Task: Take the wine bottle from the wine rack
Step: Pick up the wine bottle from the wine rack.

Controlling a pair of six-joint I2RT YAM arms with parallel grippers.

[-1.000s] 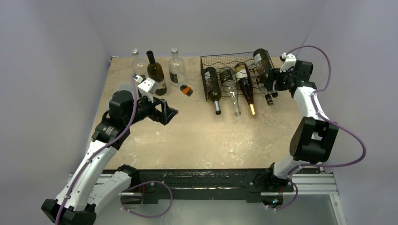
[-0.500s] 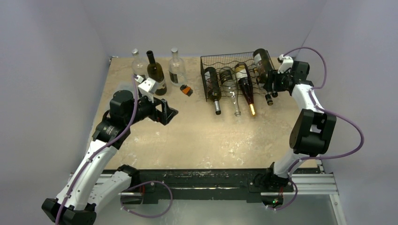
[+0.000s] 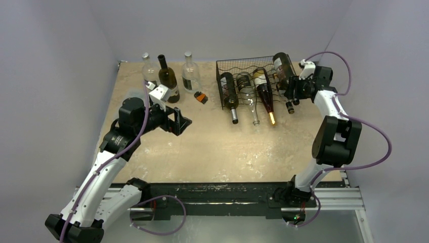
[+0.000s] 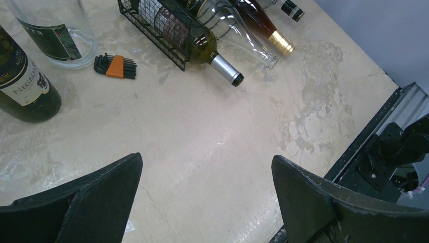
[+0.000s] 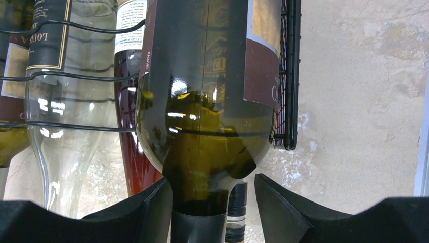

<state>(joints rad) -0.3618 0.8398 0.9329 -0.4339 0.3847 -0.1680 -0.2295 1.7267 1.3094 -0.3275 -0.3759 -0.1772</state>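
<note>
Now, right gripper (image 5: 212,202) open, straddling wine bottle (image 5: 207,116) neck, at wine rack (image 5: 290,76) right end

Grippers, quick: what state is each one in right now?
Left gripper: open, holding nothing.
Right gripper: open around the neck of the wine bottle, gap beside one finger, not clamped.

The dark standing bottle (image 4: 25,86) has a white label that reads "NEGROA", cut by the edge. The clear lying bottle (image 5: 60,126) carries a dark label with "LOUIS". On the wine bottle (image 5: 202,101), only the letter "O" is readable.
</note>
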